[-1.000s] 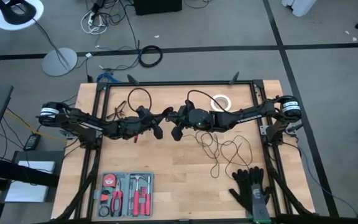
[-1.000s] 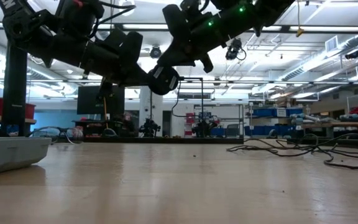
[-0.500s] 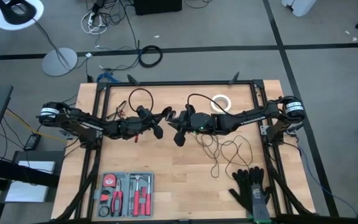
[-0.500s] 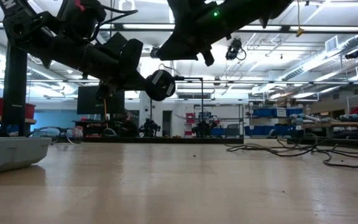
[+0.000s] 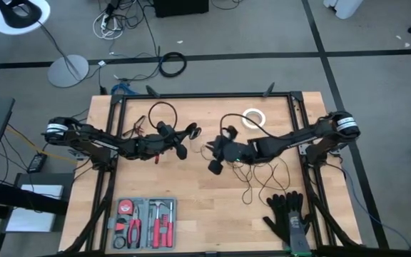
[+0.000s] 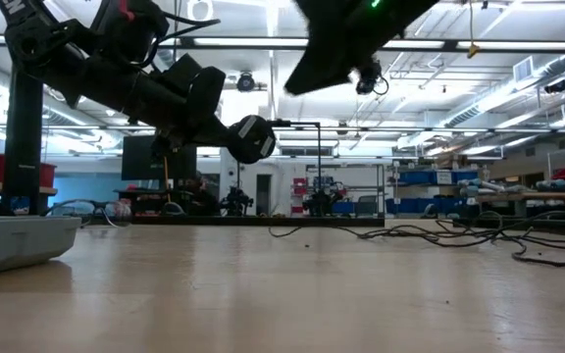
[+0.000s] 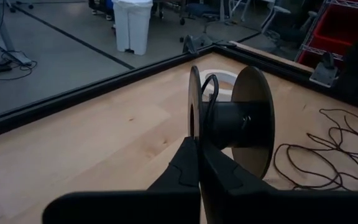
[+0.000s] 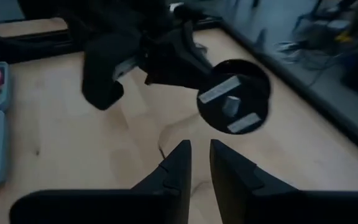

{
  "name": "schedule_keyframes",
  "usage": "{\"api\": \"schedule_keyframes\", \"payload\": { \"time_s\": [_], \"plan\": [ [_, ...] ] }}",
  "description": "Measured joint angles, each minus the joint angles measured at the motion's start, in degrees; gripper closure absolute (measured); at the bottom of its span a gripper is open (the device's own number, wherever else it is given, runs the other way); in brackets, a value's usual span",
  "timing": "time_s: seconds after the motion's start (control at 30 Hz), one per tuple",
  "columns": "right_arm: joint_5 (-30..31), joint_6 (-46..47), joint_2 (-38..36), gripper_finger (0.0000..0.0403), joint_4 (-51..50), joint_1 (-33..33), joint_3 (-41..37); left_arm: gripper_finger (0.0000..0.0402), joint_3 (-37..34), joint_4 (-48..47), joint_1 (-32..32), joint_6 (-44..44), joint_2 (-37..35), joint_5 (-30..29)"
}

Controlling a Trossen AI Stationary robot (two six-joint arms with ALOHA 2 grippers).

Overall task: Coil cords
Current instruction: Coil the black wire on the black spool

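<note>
One black cord [image 5: 259, 171] lies looped on the table [image 5: 191, 185] beside the right gripper [image 5: 215, 165]; one spool [image 7: 229, 118] is clamped in the left gripper [image 7: 194, 146]; the right gripper, slightly parted and empty, has drawn back from the spool.

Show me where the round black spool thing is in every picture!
High view: the spool sits mid-table at the left gripper's tip.
Low view: hangs upper middle.
Left wrist view: centre, between shut fingers.
Right wrist view: upper right.
Shared landmark: the wooden table.
</note>
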Motion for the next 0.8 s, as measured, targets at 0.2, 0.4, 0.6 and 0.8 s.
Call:
{"api": "schedule_keyframes", "payload": {
  "time_s": [0.2,0.4,0.6,0.8],
  "plan": [
    [14.5,3.9,-2.9,0.0345,-4.1,4.3,-2.8,0.0401,0.0,0.3,0.0,0.0,0.0,0.0],
    [13.6,14.9,-1.8,0.0342,11.1,3.0,-15.9,0.0401,0.0,0.2,0.0,0.0,0.0,0.0],
    [-4.1,15.6,-1.6,0.0338,36.0,-3.2,-28.1,0.0401,0.0,0.0,0.0,0.0,0.0,0.1],
    [-13.2,2.6,-1.4,0.0322,36.3,-8.7,-27.5,0.0401,0.0,-0.2,0.0,0.0,0.0,0.1]
  ]
}}
